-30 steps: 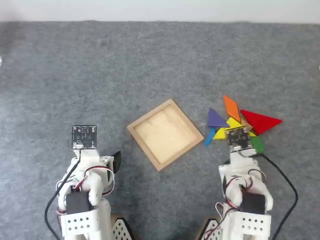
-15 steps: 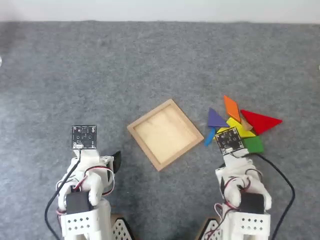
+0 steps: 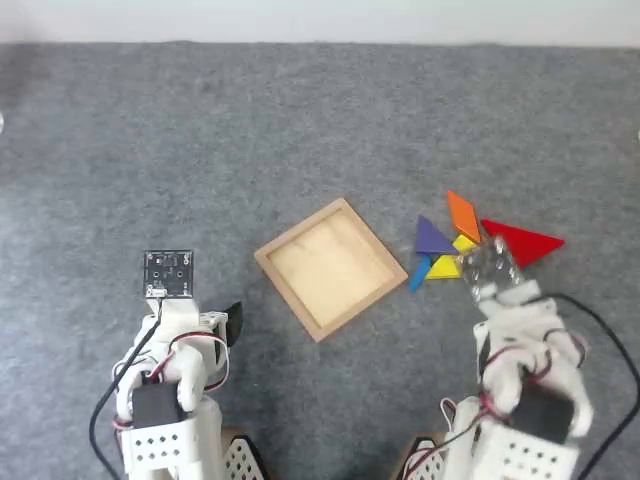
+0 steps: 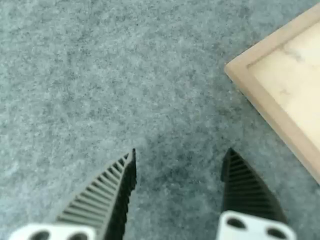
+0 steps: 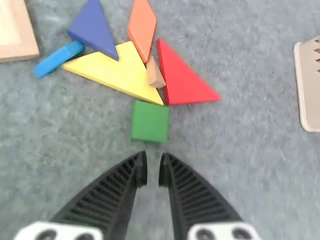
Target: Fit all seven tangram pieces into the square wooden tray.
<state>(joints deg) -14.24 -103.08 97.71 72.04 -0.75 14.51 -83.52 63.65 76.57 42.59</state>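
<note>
Holding the left gripper [image 4: 181,155] spread wide above grey carpet [image 4: 100,75], at eight o'clock of the square wooden tray [image 3: 330,265]. Hovering with the right gripper [image 5: 152,157] pressed nearly together, pinching nothing, just short of the green square block [image 5: 149,121]. Lying clustered beyond, at three o'clock of the tray: large yellow triangle [image 5: 120,70], red triangle [image 5: 180,77], orange parallelogram [image 5: 141,27], blue-violet triangle [image 5: 94,27].

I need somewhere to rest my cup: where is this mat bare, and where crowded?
Bare: the broad grey mat beyond the wooden tray, and the stretch left of it. The tray is empty. Crowded: right of the tray, where the tangram pieces cluster.
</note>
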